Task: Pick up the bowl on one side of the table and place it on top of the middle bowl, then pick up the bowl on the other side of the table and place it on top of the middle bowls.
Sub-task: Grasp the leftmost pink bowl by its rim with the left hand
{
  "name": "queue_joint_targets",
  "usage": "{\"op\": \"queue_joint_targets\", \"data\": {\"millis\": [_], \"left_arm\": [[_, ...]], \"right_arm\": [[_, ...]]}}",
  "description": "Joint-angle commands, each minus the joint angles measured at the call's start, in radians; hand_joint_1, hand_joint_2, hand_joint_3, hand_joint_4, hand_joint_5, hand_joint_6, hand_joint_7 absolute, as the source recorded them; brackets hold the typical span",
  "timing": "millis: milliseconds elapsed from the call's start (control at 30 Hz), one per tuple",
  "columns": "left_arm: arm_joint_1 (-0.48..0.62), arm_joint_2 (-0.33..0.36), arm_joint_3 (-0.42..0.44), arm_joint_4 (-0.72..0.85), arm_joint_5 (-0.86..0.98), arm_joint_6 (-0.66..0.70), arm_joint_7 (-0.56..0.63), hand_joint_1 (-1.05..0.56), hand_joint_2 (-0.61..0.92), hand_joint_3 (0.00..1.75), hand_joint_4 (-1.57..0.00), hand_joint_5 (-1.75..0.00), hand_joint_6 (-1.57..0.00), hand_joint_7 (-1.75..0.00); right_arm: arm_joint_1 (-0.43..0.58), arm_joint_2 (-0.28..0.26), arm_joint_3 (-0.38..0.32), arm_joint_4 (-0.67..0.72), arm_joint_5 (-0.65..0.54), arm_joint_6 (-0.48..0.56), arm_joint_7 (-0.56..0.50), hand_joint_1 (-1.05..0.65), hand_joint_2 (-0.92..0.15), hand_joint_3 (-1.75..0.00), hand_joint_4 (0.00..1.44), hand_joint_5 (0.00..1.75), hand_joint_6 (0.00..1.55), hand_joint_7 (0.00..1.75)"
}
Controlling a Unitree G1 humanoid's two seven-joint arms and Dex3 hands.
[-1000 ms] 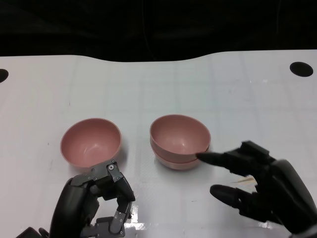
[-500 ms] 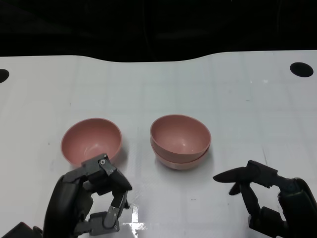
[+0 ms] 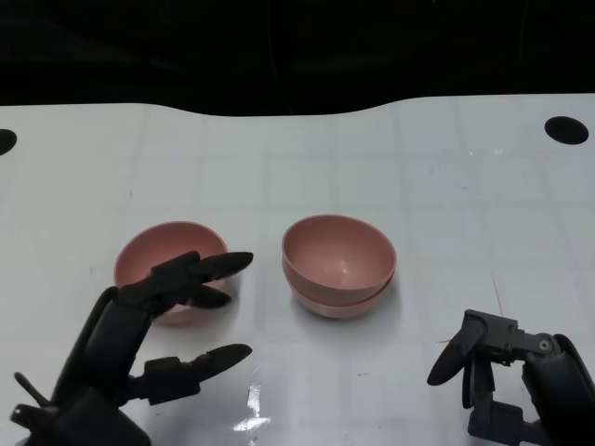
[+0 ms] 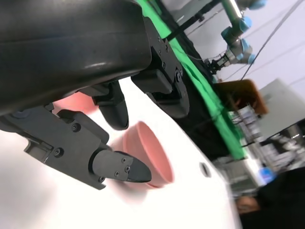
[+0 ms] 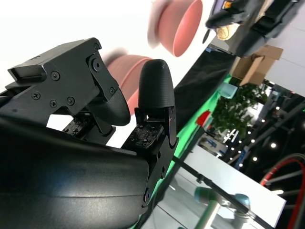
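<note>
Reaching over the near part of the white table (image 3: 446, 186), the left hand (image 3: 139, 334) has its fingers (image 3: 209, 268) spread wide and it holds nothing. The upper fingers lie across the near rim of the left bowl (image 3: 158, 260), and I cannot tell if they touch it; the lower finger points to the right over bare table, just in front of this bowl. The left bowl is pink, upright and alone on the left side.

At the middle of the table stands the stack of two bowls (image 3: 338, 265), one pink bowl set inside the other, with both rims visible. A strip of free table lies between the stack and the left bowl, so the two do not touch.

The right hand (image 3: 507, 376) is low at the near right edge of the head view, well apart from the stack. Its fingers (image 3: 454, 360) are curled downward and hold nothing.

Much free surface remains behind the bowls, up to the far edge of the table, where a dark round hole (image 3: 565, 129) sits at the right.
</note>
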Motion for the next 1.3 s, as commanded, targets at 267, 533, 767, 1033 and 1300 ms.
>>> {"op": "queue_joint_targets", "data": {"millis": [267, 533, 767, 1033, 1300], "left_arm": [[-0.065, 0.159, -0.014, -0.085, 0.406, 0.128, 0.073, -0.51, 0.92, 0.06, -0.3, -0.62, -0.45, -0.01], [-0.168, 0.228, -0.108, -0.026, 0.634, 0.263, 0.039, -0.56, 0.92, 0.02, -0.29, -0.51, -0.41, 0.0], [-0.276, 0.247, -0.212, 0.107, 0.716, 0.348, 0.004, -0.56, 0.92, 0.01, -0.4, -0.34, -0.42, 0.0], [-0.41, 0.245, -0.344, 0.291, 0.77, 0.401, -0.046, -0.56, 0.92, 0.02, -0.55, -0.22, -0.47, -0.01], [-0.534, 0.224, -0.429, 0.526, 0.736, 0.371, -0.008, -0.4, 0.92, 0.12, -0.73, -0.81, -0.74, -0.05]], "right_arm": [[0.012, 0.018, -0.01, -0.031, 0.005, 0.041, 0.033, -0.02, -0.2, -1.68, 0.95, 1.75, 0.85, 1.46], [0.009, 0.029, -0.012, -0.041, 0.008, 0.057, 0.047, -0.01, -0.21, -1.66, 0.95, 1.75, 0.84, 1.46], [0.013, 0.036, -0.017, -0.061, 0.001, 0.083, 0.052, -0.03, -0.21, -1.65, 0.95, 1.75, 0.85, 1.47], [0.009, 0.033, -0.02, -0.056, -0.001, 0.071, 0.06, -0.02, -0.21, -1.65, 0.95, 1.75, 0.84, 1.47], [0.007, 0.039, -0.017, -0.054, -0.006, 0.069, 0.061, -0.01, -0.2, -1.66, 0.95, 1.75, 0.84, 1.47]]}}
